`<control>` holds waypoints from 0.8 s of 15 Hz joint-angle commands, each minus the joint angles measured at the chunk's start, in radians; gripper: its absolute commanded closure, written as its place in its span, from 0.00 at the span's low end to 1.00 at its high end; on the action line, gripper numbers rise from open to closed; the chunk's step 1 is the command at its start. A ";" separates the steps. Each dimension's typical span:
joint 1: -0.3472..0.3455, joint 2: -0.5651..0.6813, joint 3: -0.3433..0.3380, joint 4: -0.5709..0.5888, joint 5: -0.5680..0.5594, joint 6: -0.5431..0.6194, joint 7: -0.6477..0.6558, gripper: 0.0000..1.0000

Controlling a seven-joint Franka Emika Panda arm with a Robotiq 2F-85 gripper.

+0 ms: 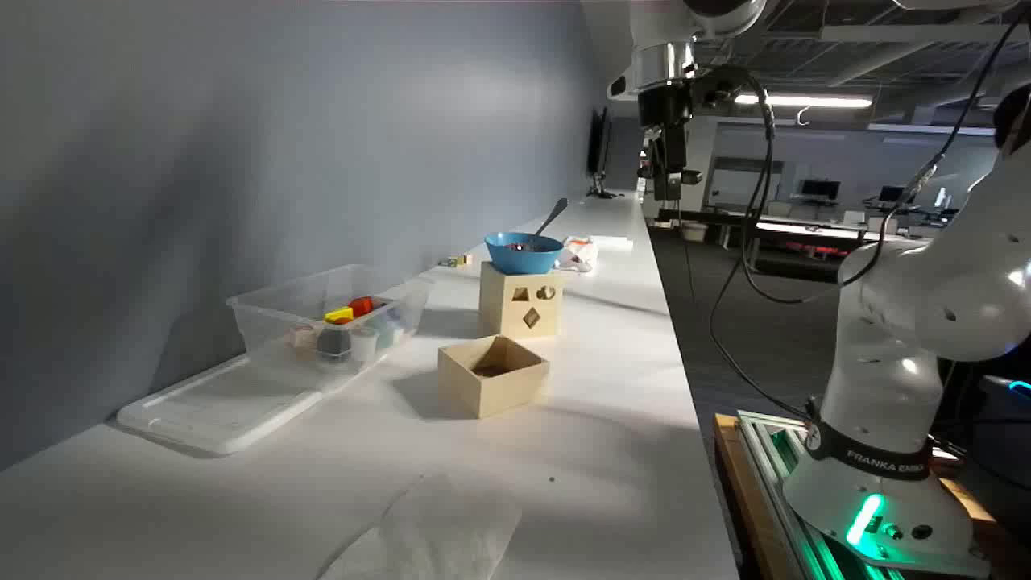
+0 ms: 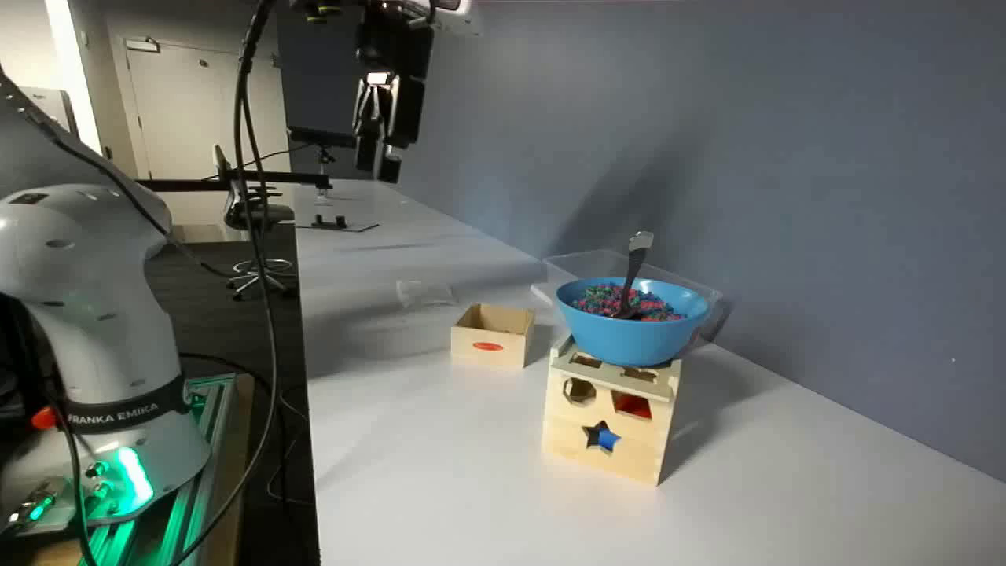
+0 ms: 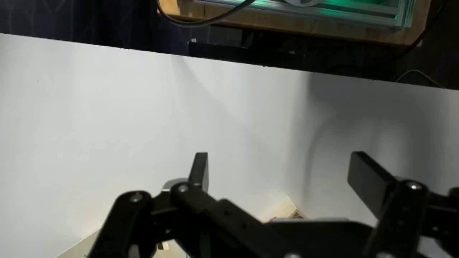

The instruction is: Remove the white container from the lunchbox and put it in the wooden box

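Observation:
The lunchbox (image 1: 270, 326), a clear tub, stands by the wall in an exterior view, holding red, yellow, dark and pale items. A whitish shape (image 1: 364, 344) shows blurred through its side and may be the white container. The tub (image 2: 585, 263) also shows partly behind the bowl. The wooden box (image 1: 483, 388) sits open-topped in front of the tub; it also shows with a red mark (image 2: 491, 350). Only its corner (image 3: 282, 210) shows in the wrist view. My gripper (image 3: 278, 165) is open and empty, high above the table, in both exterior views (image 1: 667, 193) (image 2: 377, 165).
A taller wooden cube (image 2: 601, 420) with shaped holes carries a blue bowl (image 2: 633, 334) with a spoon (image 2: 633, 263) standing up in it. A flat lid (image 1: 217, 407) lies beside the tub. A clear plastic sheet (image 1: 443, 532) lies on the table. A wall runs along the back.

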 commanded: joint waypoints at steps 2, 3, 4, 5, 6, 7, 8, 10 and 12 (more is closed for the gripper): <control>0.002 0.001 -0.001 0.003 0.000 -0.003 0.001 0.00; 0.002 0.001 -0.001 0.003 0.000 -0.003 0.001 0.00; 0.002 0.001 -0.001 0.003 0.000 -0.003 0.001 0.00; 0.002 0.001 -0.001 0.003 0.000 -0.003 0.001 0.00; 0.002 0.001 -0.001 0.003 0.000 -0.003 0.001 0.00; 0.002 0.001 -0.001 0.003 0.000 -0.003 0.001 0.00; -0.008 0.014 0.011 0.008 -0.007 0.036 0.050 0.00; -0.005 0.055 0.022 0.033 -0.032 0.128 0.073 0.00; -0.004 0.118 0.040 0.064 -0.076 0.233 0.082 0.00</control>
